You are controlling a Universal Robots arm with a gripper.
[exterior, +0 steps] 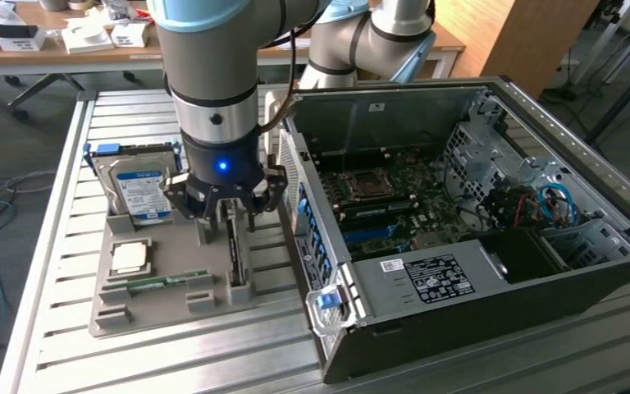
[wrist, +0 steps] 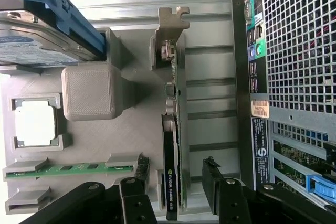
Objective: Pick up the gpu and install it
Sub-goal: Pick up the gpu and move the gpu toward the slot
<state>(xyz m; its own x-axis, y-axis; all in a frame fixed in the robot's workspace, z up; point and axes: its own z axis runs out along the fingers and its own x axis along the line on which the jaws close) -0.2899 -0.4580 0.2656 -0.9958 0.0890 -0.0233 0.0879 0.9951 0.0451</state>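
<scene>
The gpu (wrist: 172,129) stands on its long edge in a slot of the grey printed holder (wrist: 131,129), its pale metal end piece away from the wrist and its dark labelled part close to the camera. In the exterior view the gpu (exterior: 235,250) is a thin dark card right under the wrist. My gripper (wrist: 176,195) is open and straddles the card's near end, one black finger (wrist: 137,203) on one side and the other finger (wrist: 212,184) across a gap on the other side. Neither finger presses on the card. From outside, my gripper (exterior: 227,223) hangs just above the holder.
The holder (exterior: 162,310) also carries a silver blue-labelled hard drive (exterior: 140,195), a square processor chip (exterior: 129,258) and a green memory stick (exterior: 168,281). The open computer case (exterior: 425,275) stands close by on the exterior view's right, motherboard (exterior: 386,209) exposed. All rest on a slatted metal table (exterior: 69,205).
</scene>
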